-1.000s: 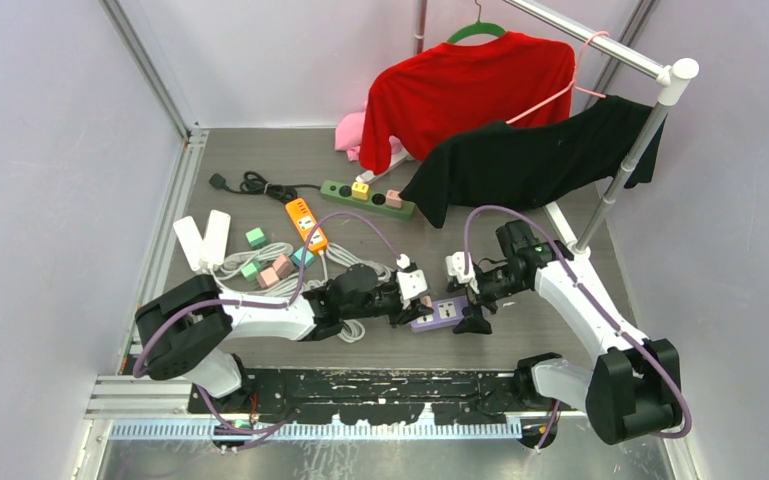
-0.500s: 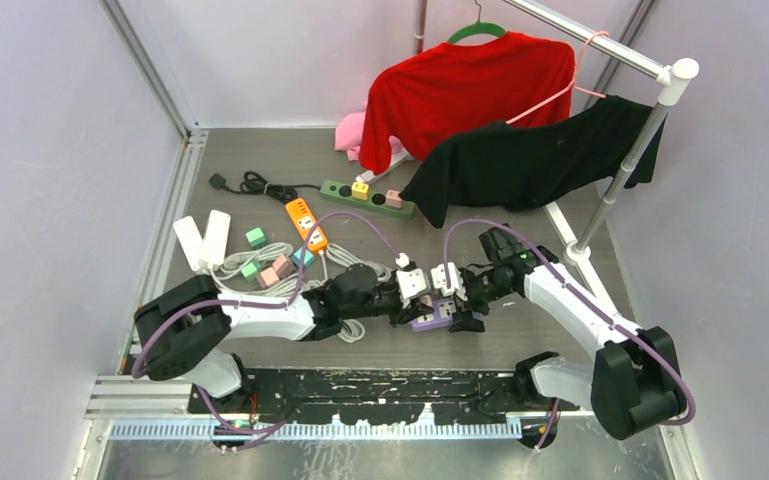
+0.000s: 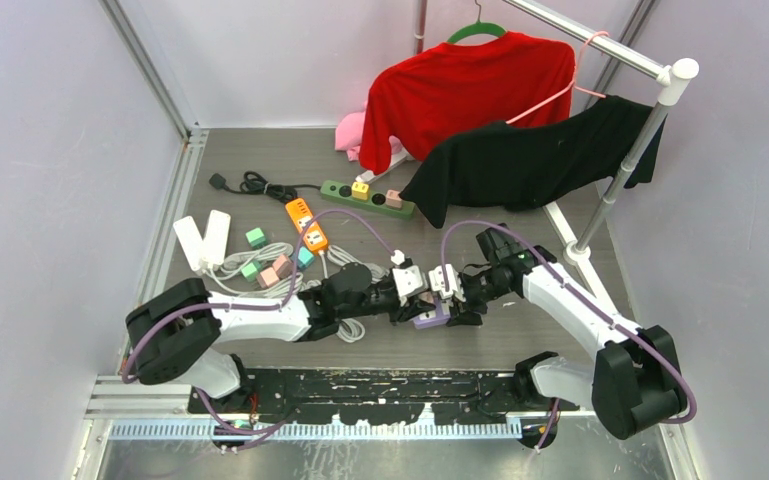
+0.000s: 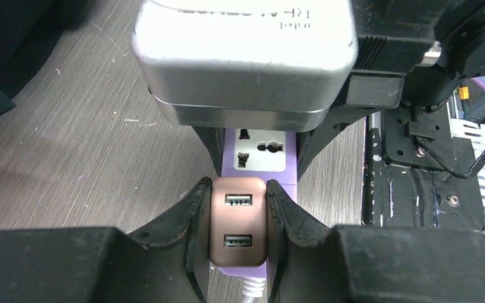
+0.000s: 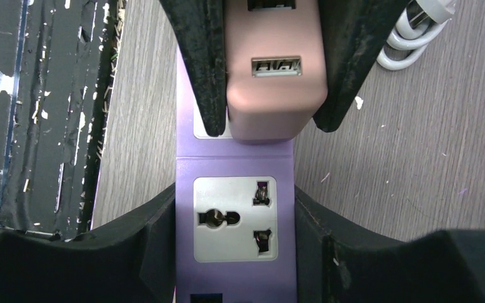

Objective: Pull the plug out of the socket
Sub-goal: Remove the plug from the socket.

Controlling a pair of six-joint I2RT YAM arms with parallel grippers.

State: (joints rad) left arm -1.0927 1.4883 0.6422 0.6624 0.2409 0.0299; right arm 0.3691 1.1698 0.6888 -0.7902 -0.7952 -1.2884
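Plug [image 4: 238, 227] is sitting fully seated in the purple socket strip [image 5: 233, 170], which is lying on the surface [image 3: 520, 340] between the two arms. No gap is showing under the plug, so nothing is pulled yet. Grasping is looking done and the pull itself is remaining. Left claw [image 4: 238, 189] is clenching the pinkish plug, with pads pressing both its sides. Right claw [image 5: 234, 214] is straddling the strip just beside the plug, partly open, with fingers appearing to be pressing both long edges and bracing it.
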